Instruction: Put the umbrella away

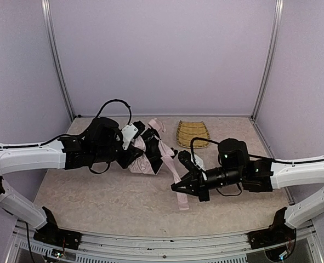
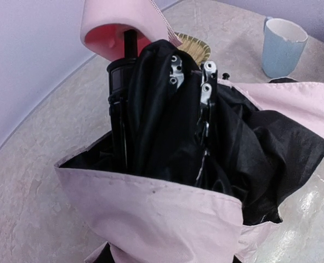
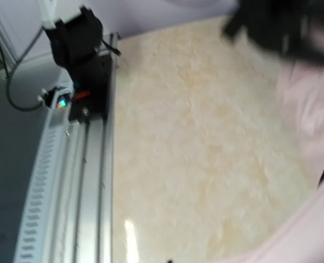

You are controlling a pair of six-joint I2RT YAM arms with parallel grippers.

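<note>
Left jaws clamped on the bunched umbrella (image 1: 145, 161), over the middle of the bench (image 1: 96, 192). Right jaws pressed together beside its trailing pink flap; whether they pinch it, I cannot tell. Woven tray (image 1: 193, 133) sits behind.

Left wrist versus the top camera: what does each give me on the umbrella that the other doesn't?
Only the left wrist: the umbrella from inside and close up, with its black lining, metal rib joints and pink handle; also a pale-blue cup that I cannot make out from above.
Only the top: the right gripper, shut beside a trailing pink strip, and the whole woven tray.
Both: the bundled umbrella and part of the tray.
</note>
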